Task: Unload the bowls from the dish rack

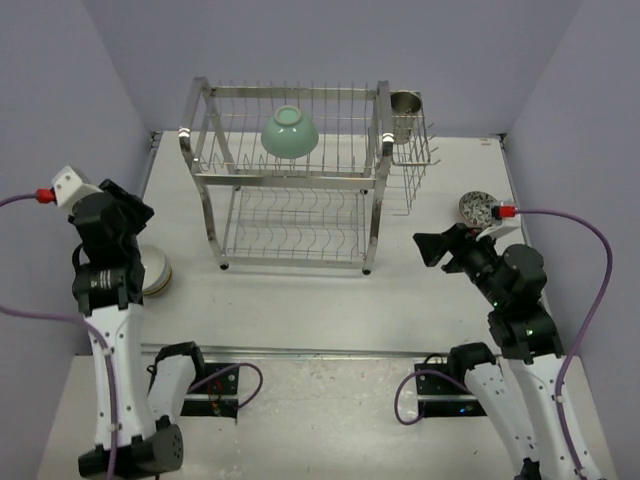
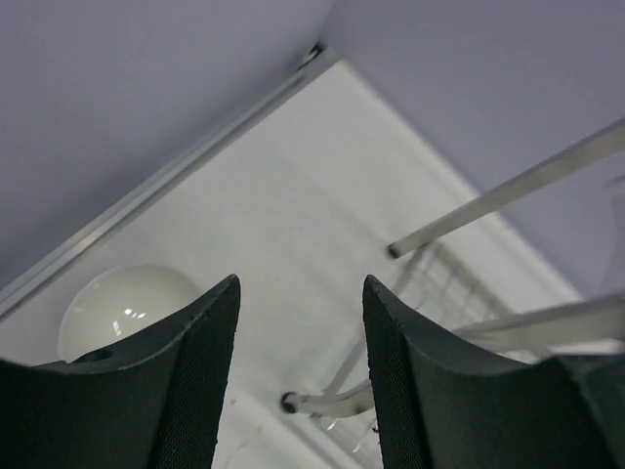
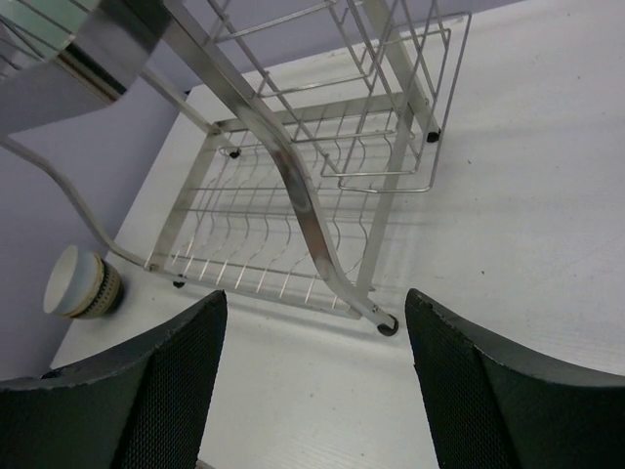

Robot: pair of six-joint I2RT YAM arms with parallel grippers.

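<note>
The steel wire dish rack (image 1: 290,180) stands at the table's middle back. A mint-green bowl (image 1: 290,132) lies upside down on its upper tier; the lower tier shows no bowls. A stack of pale bowls sits on the table left of the rack, beside my left gripper (image 1: 137,217), which is open and empty. This stack also shows in the left wrist view (image 2: 127,305) and the right wrist view (image 3: 80,283). A patterned bowl (image 1: 477,208) sits on the table at the right, just behind my right gripper (image 1: 427,248), which is open and empty.
A steel cup (image 1: 405,104) stands in the rack's side basket (image 1: 412,150). The rack's front feet (image 3: 388,325) rest on the table ahead of my right gripper (image 3: 314,298). A rack foot (image 2: 288,401) lies near my left gripper (image 2: 301,283). Walls close in the left, back and right.
</note>
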